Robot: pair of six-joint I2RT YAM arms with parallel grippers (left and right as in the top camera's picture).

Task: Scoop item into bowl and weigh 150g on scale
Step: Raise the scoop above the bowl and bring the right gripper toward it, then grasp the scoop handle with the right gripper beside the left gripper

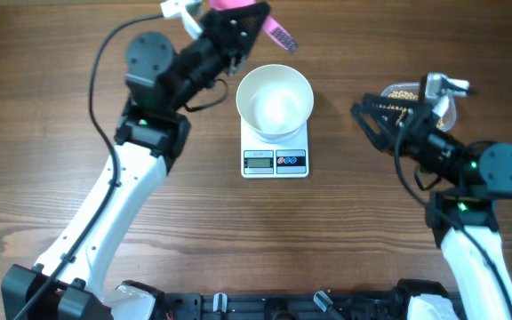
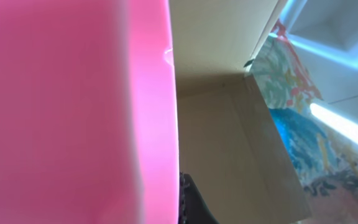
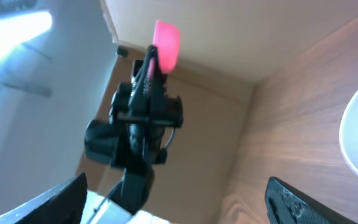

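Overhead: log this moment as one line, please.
left fingers: shut on scoop | right fingers: open, by tub | bowl: on scale, looks empty | beans: in tub

Scale point(image 1: 275, 162): flat, white, centre, display toward bottom edge.
Bowl point(image 1: 275, 100): white, upright on Scale.
Beans point(image 1: 403, 92): tan pile, upper right.

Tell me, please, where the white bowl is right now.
In the overhead view, the bowl sits on the scale at the centre of the table, between the two arms.
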